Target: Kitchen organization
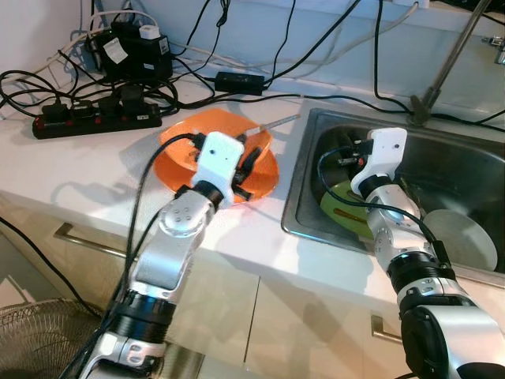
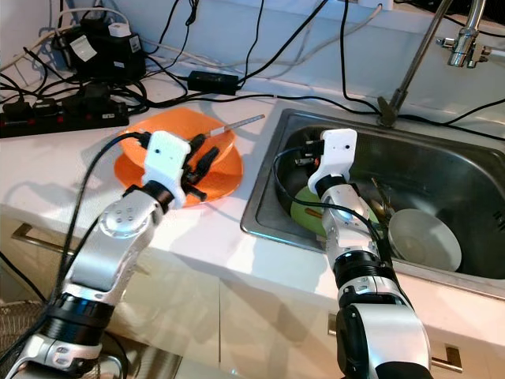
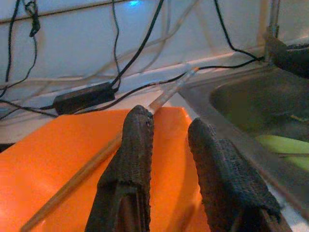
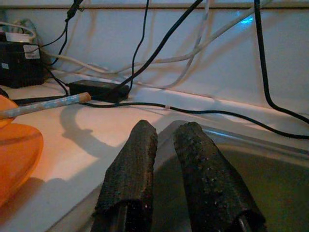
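At far left on the white bench (image 1: 71, 170) we see a power strip (image 1: 95, 120). Our left claw (image 3: 169, 137) hovers released over the orange plate (image 1: 260, 178), a chopstick (image 3: 91, 166) lying across it. Our right claw (image 4: 164, 140), fingers slightly parted and empty, reaches over the sink (image 2: 465, 170), above a green dish (image 2: 304, 215) beside a white bowl (image 2: 424, 238).

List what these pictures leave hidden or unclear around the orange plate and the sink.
- Orange plate: its middle is covered by the left gripper in the eye views.
- Green dish: mostly behind the right arm.
- Chopstick: its near end is cut off in the left wrist view.
- Faucet: cut by the top edge.
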Controlling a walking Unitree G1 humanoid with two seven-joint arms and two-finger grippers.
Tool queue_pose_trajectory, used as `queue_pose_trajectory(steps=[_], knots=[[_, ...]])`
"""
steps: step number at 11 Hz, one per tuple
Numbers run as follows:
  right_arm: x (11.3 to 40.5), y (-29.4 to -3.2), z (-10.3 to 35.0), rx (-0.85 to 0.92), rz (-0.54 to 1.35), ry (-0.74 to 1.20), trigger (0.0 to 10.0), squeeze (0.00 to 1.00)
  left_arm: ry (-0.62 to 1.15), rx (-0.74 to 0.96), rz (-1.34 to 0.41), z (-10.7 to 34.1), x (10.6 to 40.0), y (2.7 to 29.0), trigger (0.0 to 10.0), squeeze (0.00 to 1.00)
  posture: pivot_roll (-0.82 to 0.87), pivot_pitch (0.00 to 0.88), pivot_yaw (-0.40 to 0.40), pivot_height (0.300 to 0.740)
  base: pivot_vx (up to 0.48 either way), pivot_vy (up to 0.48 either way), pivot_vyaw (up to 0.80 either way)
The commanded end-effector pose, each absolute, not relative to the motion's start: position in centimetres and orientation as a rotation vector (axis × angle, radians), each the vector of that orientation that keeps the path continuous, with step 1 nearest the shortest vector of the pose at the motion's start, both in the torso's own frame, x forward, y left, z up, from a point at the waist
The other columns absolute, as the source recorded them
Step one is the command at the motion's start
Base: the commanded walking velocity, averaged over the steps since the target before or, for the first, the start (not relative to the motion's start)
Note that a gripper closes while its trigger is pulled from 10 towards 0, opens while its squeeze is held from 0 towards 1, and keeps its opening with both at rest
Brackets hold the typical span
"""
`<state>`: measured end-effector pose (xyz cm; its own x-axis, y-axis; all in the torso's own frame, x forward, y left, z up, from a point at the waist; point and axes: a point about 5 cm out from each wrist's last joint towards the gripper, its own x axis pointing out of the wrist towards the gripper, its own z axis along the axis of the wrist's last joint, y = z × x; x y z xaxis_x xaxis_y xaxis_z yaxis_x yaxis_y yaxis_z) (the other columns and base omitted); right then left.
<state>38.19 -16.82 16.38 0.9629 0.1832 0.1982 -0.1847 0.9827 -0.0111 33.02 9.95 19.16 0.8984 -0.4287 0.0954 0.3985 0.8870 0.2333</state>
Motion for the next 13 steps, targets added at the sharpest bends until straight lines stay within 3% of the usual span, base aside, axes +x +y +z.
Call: queue_pose_trajectory(steps=[1,6,9,13], knots=[[38.2,-17.2,16.8,0.013,0.181,-0.216,10.0,0.00,-0.153,0.221,-0.399,19.5,32.9,10.6,10.0,0.00,0.24,0.011,-0.072,0.740,0.000,0.000,0.00],[38.4,-17.1,17.1,0.009,0.190,-0.214,10.0,0.00,-0.125,0.246,-0.319,19.0,32.2,13.2,10.0,0.00,0.25,0.020,-0.085,0.740,0.000,0.000,0.00],[38.4,-17.1,17.3,0.010,0.189,-0.219,10.0,0.00,-0.223,0.180,-0.363,20.9,31.9,11.9,10.0,0.00,0.25,0.019,-0.085,0.740,0.000,0.000,0.00],[38.4,-17.2,17.3,0.008,0.183,-0.216,10.0,0.00,-0.204,0.184,-0.377,20.7,32.0,12.0,10.0,0.00,0.24,0.016,-0.085,0.740,0.000,0.000,0.00]])
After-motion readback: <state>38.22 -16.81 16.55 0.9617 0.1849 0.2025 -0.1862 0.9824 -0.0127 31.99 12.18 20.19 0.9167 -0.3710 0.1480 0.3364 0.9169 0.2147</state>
